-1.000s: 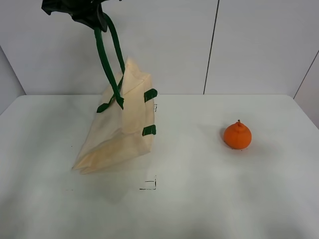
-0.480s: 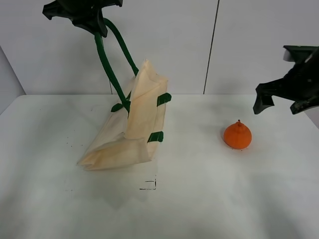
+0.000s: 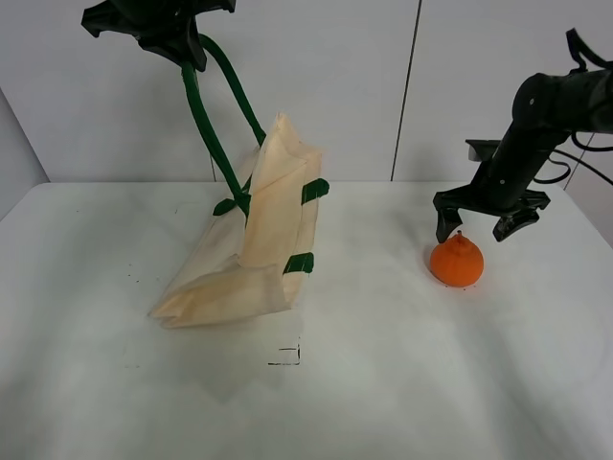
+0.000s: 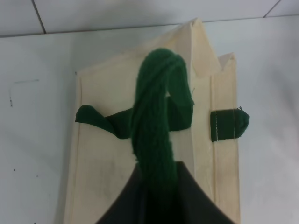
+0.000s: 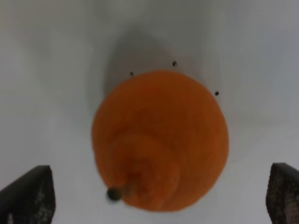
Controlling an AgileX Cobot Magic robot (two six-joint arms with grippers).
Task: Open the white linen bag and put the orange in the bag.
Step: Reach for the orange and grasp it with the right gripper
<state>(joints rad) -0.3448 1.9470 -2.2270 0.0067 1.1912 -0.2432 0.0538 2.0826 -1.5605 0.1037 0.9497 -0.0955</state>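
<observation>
Right claw (image 3: 475, 230) wide open, directly above orange (image 3: 457, 261) on tabletop (image 3: 383, 383); stem up, straight descent needed. Left claw (image 3: 182, 48) high, gripping bag (image 3: 251, 254) by handle (image 3: 206, 125).

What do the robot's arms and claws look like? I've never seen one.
What shows is black. The right arm has rounded tubular segments, with thin black cables looping beside it. The right gripper is a two-pronged fork; its fingertips look dark grey and rough. The left gripper is black and angular. No markings show.
</observation>
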